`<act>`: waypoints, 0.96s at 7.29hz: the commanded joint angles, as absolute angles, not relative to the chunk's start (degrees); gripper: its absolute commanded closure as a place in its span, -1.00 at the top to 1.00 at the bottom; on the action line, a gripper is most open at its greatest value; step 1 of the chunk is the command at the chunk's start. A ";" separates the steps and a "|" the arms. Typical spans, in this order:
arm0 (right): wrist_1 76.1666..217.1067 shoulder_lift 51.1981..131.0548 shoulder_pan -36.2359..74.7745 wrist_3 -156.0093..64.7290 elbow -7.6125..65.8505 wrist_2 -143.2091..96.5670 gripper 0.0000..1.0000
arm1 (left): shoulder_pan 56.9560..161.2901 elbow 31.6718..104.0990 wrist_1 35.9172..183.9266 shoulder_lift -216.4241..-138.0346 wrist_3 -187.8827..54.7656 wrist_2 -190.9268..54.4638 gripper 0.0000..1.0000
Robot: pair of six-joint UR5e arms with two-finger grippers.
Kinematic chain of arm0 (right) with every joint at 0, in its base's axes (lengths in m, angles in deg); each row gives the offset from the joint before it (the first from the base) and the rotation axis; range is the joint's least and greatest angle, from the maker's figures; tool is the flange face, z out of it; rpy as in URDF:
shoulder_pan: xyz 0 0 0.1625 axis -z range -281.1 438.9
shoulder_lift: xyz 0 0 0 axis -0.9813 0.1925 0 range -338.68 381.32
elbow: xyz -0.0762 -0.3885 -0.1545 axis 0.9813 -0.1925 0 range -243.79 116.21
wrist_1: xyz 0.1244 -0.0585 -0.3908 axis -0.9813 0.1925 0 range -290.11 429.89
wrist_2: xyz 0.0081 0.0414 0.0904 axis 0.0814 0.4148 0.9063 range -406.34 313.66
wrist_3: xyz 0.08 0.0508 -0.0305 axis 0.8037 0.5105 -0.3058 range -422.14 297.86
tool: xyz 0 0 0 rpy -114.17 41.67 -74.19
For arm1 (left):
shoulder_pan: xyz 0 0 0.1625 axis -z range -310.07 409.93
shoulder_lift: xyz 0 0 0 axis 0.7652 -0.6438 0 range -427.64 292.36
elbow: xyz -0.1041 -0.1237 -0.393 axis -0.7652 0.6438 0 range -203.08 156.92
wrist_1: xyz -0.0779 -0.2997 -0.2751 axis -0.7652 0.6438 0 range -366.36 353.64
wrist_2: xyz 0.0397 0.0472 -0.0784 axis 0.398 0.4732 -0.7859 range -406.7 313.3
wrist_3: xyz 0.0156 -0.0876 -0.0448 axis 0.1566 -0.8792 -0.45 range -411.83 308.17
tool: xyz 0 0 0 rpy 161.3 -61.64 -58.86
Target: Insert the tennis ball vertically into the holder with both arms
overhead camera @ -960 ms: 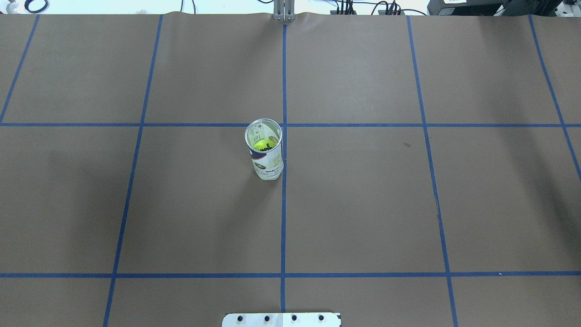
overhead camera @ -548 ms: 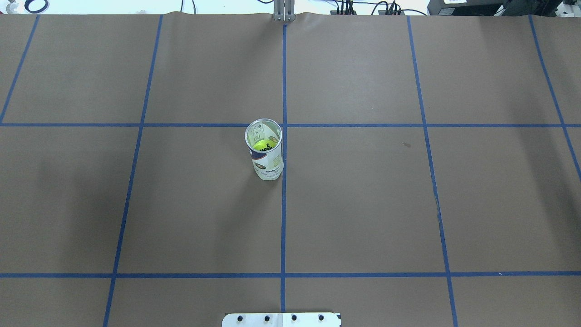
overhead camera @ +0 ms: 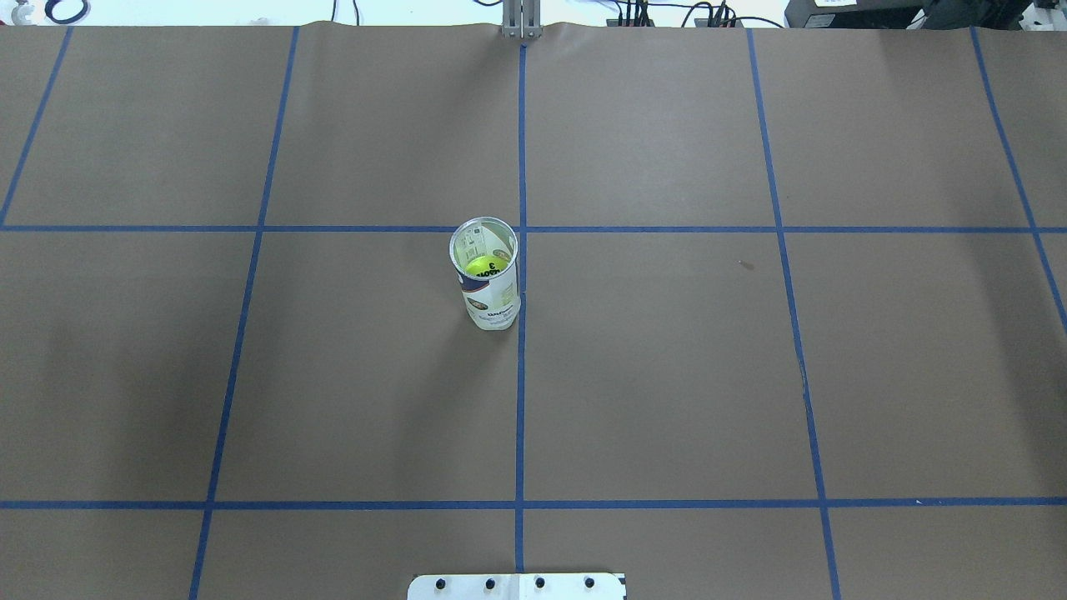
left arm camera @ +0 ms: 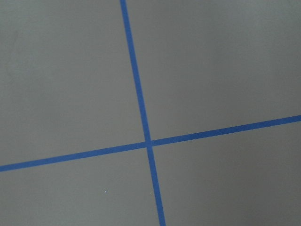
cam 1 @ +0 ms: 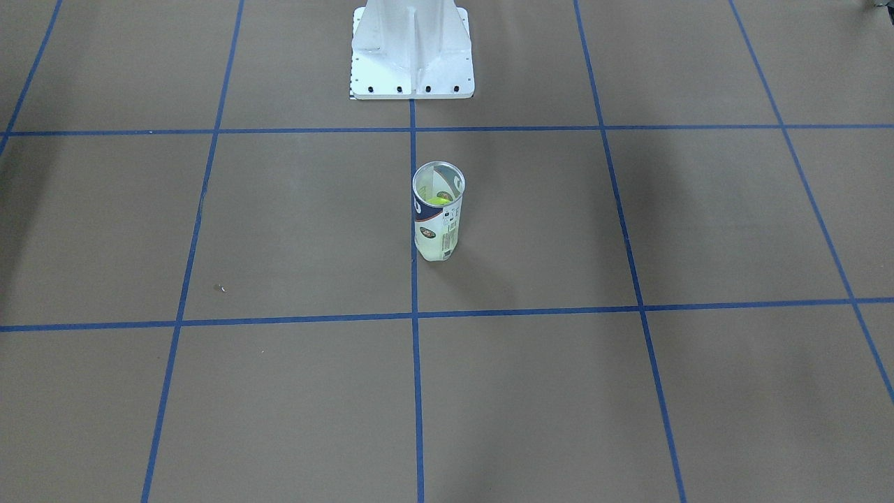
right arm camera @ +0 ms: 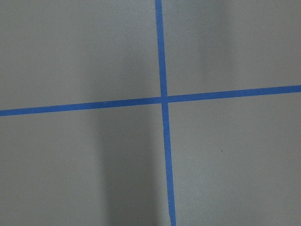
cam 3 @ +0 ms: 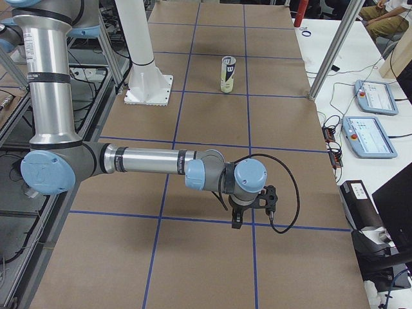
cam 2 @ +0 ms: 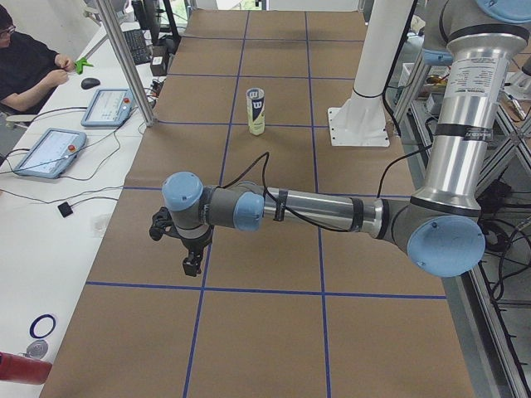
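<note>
The holder (overhead camera: 490, 293), a clear can with a white and navy label, stands upright and open-topped near the table's middle, just left of the central blue tape line. A yellow-green tennis ball (overhead camera: 485, 266) sits inside it, below the rim. The can also shows in the front view (cam 1: 438, 222) and both side views (cam 2: 255, 110) (cam 3: 228, 74). My left gripper (cam 2: 191, 267) hangs high over the table far off to my left; my right gripper (cam 3: 236, 222) is far off to my right. Both show only in the side views, so I cannot tell whether they are open or shut.
The white base pedestal (cam 1: 412, 63) stands at my edge of the table. Blue tape lines grid the brown paper. Control tablets (cam 2: 108, 106) (cam 3: 376, 96) and metal frame posts (cam 2: 124, 58) sit along the operators' side, where a person (cam 2: 25, 66) is seated.
The can and ball have not moved. The faint arm shadows at the left and right of the table have drifted outward and faded.
</note>
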State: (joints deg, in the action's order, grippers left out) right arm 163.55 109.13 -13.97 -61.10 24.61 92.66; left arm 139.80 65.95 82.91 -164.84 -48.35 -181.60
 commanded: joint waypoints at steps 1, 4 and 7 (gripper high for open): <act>163.58 109.38 -14.53 -61.35 24.81 89.72 0.99 | 141.42 66.04 80.40 -164.49 -48.31 -181.52 0.99; 163.94 111.66 -16.37 -61.53 28.05 89.97 0.99 | 141.42 66.04 79.95 -164.14 -48.31 -181.52 0.99; 163.85 111.50 -16.90 -61.53 28.06 90.50 0.99 | 141.33 65.95 79.95 -164.05 -48.31 -181.52 0.99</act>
